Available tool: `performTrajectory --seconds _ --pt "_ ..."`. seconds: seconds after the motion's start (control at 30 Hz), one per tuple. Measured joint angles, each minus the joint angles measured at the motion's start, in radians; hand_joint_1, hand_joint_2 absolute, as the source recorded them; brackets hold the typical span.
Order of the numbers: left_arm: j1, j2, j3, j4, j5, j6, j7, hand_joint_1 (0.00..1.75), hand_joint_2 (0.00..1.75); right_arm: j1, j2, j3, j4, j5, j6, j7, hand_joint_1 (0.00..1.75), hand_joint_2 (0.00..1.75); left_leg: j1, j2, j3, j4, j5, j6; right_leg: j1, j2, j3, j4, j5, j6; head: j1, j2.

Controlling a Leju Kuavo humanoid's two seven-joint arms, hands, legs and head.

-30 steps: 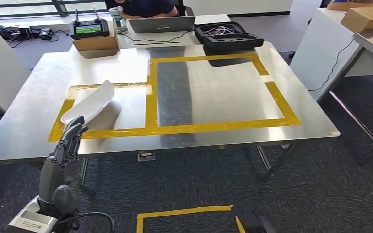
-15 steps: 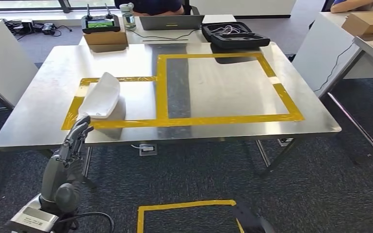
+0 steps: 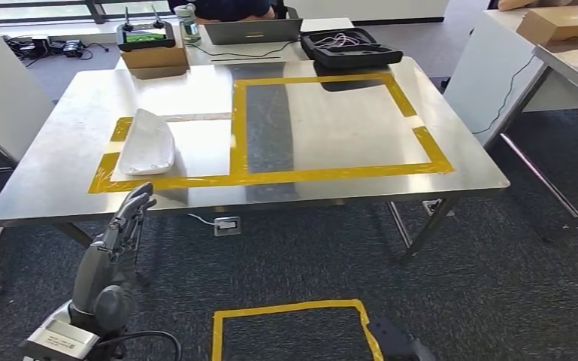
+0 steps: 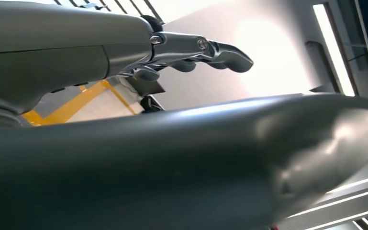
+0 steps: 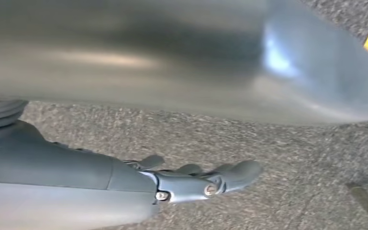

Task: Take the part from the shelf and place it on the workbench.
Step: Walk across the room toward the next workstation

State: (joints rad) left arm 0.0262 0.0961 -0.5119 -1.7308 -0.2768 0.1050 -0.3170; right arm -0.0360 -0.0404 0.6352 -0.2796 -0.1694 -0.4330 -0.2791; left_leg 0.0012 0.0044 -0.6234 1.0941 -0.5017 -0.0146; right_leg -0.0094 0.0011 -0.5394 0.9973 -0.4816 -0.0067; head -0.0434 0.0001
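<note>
The view has drawn back from the bench (image 3: 60,188). The part (image 3: 146,143) lies inside the taped box, released; the left hand (image 3: 129,218) is spread, empty, withdrawn. Placement is judged done.

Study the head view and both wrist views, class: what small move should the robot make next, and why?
Probably lower the left hand away from the workbench and step back. The white part lies flat inside the small yellow-taped box, apart from the hand. The left hand holds nothing, fingers extended. The right hand hangs over carpet, also holding nothing. The placing looks finished.
</note>
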Motion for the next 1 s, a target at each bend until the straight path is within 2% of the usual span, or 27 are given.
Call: performTrajectory --seconds 0.07,0.1,0.13,0.17,0.27,0.3,0.4,0.43,0.47,0.53,0.57,0.6,0.63,0.67,0.7,0.77,0.8,0.83,0.87,0.93,0.97,1.0 --pt "0.0 0.001 0.0 0.002 0.001 0.0 0.0 0.0 0.0 0.001 0.0 -0.001 0.0 0.0 0.0 0.0 0.0 0.0 0.003 -0.001 -0.048 0.132 -0.082 -0.009 0.0 0.0 -0.018 0.002 0.012 -0.003 0.0 0.0" --pt "0.0 0.001 0.0 0.003 0.001 0.0 0.0 0.0 0.0 0.002 0.0 -0.001 0.0 0.0 0.0 0.0 0.0 0.0 0.004 -0.001 -0.064 0.184 -0.106 -0.011 0.0 0.0 -0.028 0.004 0.017 -0.002 0.0 0.0" --pt "0.001 0.002 0.0 0.004 0.001 0.0 0.0 0.0 0.0 0.002 0.0 -0.001 0.0 0.0 0.0 0.0 0.0 0.0 0.006 -0.001 -0.064 0.203 -0.112 -0.013 0.0 0.0 -0.038 0.006 0.023 0.0 0.0 0.0" --pt "0.001 0.002 0.0 0.004 0.001 0.0 0.0 0.0 0.0 0.002 0.0 -0.001 0.0 0.0 0.0 0.0 0.0 0.0 0.007 0.0 -0.041 0.18 -0.099 -0.013 -0.001 0.0 -0.046 0.009 0.028 0.002 0.0 0.0" --pt "-0.001 0.002 0.0 0.003 0.001 0.001 0.0 0.0 0.0 0.001 -0.001 -0.001 0.0 0.005 0.001 0.003 0.0 0.0 0.007 -0.001 0.087 -0.024 -0.036 -0.004 -0.001 0.0 -0.06 0.015 0.04 0.014 0.0 0.0" --pt "-0.002 0.002 0.0 0.002 0.001 0.003 0.0 0.0 0.0 0.0 -0.002 -0.001 0.0 0.009 0.003 0.004 0.0 0.0 0.005 -0.002 0.109 -0.066 -0.026 0.002 0.0 0.001 -0.062 0.016 0.044 0.02 0.0 0.0" --pt "-0.002 0.003 0.0 0.001 0.001 0.017 -0.001 0.0 0.0 -0.007 -0.003 -0.001 -0.003 0.023 0.012 0.009 0.0 0.0 -0.002 -0.004 0.107 -0.08 -0.012 0.027 -0.002 0.001 -0.065 0.013 0.057 0.04 0.001 0.0" --pt "-0.002 0.003 0.0 0.002 0.001 0.023 -0.001 0.0 0.0 -0.009 -0.003 -0.001 -0.005 0.027 0.016 0.011 0.0 0.0 -0.002 -0.003 0.102 -0.082 -0.005 0.035 -0.005 0.001 -0.069 0.017 0.053 0.046 0.001 0.0" --pt "-0.002 0.002 0.0 0.002 0.001 0.029 -0.001 0.0 0.0 -0.012 -0.003 0.0 -0.007 0.032 0.02 0.014 0.0 0.0 -0.001 -0.001 0.096 -0.084 0.003 0.043 -0.006 0.001 -0.079 0.036 0.035 0.051 0.001 0.0" --pt "-0.001 0.002 0.0 0.003 0.001 0.039 -0.002 0.0 0.0 -0.018 -0.002 0.0 -0.009 0.04 0.028 0.023 0.0 0.0 0.0 0.001 0.078 -0.085 0.018 0.055 -0.007 0.001 -0.119 0.135 -0.04 0.057 0.002 0.0" --pt "0.0 0.002 0.0 0.005 0.001 0.043 -0.002 0.0 0.0 -0.021 -0.002 0.0 -0.009 0.043 0.034 0.027 0.0 0.0 -0.001 0.001 0.068 -0.085 0.025 0.058 -0.007 0.001 -0.144 0.205 -0.082 0.059 0.002 0.0" --pt "0.002 0.002 0.0 0.008 0.001 0.045 -0.003 0.0 0.0 -0.022 -0.002 0.0 -0.01 0.044 0.038 0.031 0.0 0.0 -0.003 0.001 0.057 -0.084 0.032 0.059 -0.007 0.001 -0.162 0.263 -0.111 0.059 0.001 0.0" --pt "0.004 0.002 0.0 0.011 0.001 0.047 -0.003 0.0 0.0 -0.022 -0.002 0.0 -0.01 0.045 0.043 0.032 0.0 0.0 -0.004 0.001 0.048 -0.083 0.039 0.059 -0.006 0.001 -0.164 0.292 -0.123 0.059 0.002 0.0" --pt "0.006 0.002 0.0 0.013 0.001 0.048 -0.004 0.0 0.0 -0.022 -0.002 0.001 -0.01 0.046 0.045 0.033 0.0 0.0 -0.005 0.001 0.04 -0.081 0.045 0.058 -0.005 0.001 -0.145 0.281 -0.117 0.057 0.002 0.0" --pt "0.007 0.002 0.0 0.014 0.001 0.049 -0.004 0.0 0.0 -0.022 -0.002 0.001 -0.01 0.045 0.046 0.032 0.0 0.0 -0.006 0.001 0.034 -0.079 0.05 0.056 -0.004 0.001 -0.106 0.228 -0.095 0.053 0.002 0.0" --pt "0.007 0.002 0.0 0.016 0.002 0.053 -0.006 0.0 0.0 -0.023 -0.002 0.002 -0.01 0.045 0.046 0.028 0.0 0.0 -0.007 0.001 0.025 -0.073 0.058 0.05 0.0 0.0 -0.013 0.083 -0.052 0.042 0.001 0.0" --pt "0.006 0.002 0.0 0.017 0.002 0.055 -0.009 0.0 0.0 -0.024 -0.002 0.002 -0.01 0.046 0.046 0.026 0.0 0.0 -0.008 0.001 0.022 -0.072 0.062 0.045 0.004 0.0 0.015 0.035 -0.04 0.037 0.001 0.0" --pt "0.006 0.002 0.0 0.018 0.004 0.057 -0.013 0.0 0.0 -0.025 -0.002 0.002 -0.01 0.046 0.047 0.025 0.0 0.0 -0.007 0.002 0.02 -0.071 0.066 0.039 0.008 0.0 0.026 0.011 -0.035 0.031 0.001 0.0" --pt "0.006 0.002 0.0 0.019 0.005 0.06 -0.016 0.0 0.0 -0.026 -0.001 0.002 -0.01 0.047 0.049 0.024 0.0 0.0 -0.006 0.002 0.019 -0.073 0.071 0.032 0.011 0.0 0.023 0.009 -0.032 0.026 0.001 0.0" --pt "0.006 0.002 0.0 0.02 0.007 0.064 -0.021 0.0 0.0 -0.028 0.0 0.002 -0.01 0.047 0.052 0.024 0.0 0.0 -0.005 0.001 0.015 -0.074 0.076 0.019 0.009 0.0 0.017 0.003 -0.017 0.015 0.001 0.0" --pt "0.006 0.003 0.0 0.021 0.007 0.065 -0.022 0.0 0.0 -0.029 0.0 0.002 -0.01 0.047 0.054 0.024 0.0 0.0 -0.005 0.0 0.008 -0.062 0.064 0.013 0.006 -0.001 0.012 0.0 -0.008 0.009 0.001 0.0" --pt "0.006 0.004 0.0 0.021 0.007 0.067 -0.022 0.0 0.0 -0.03 0.001 0.002 -0.01 0.047 0.055 0.024 0.0 0.0 -0.004 -0.002 -0.005 -0.03 0.037 0.006 0.003 -0.002 0.005 -0.004 0.002 0.005 0.001 0.0"
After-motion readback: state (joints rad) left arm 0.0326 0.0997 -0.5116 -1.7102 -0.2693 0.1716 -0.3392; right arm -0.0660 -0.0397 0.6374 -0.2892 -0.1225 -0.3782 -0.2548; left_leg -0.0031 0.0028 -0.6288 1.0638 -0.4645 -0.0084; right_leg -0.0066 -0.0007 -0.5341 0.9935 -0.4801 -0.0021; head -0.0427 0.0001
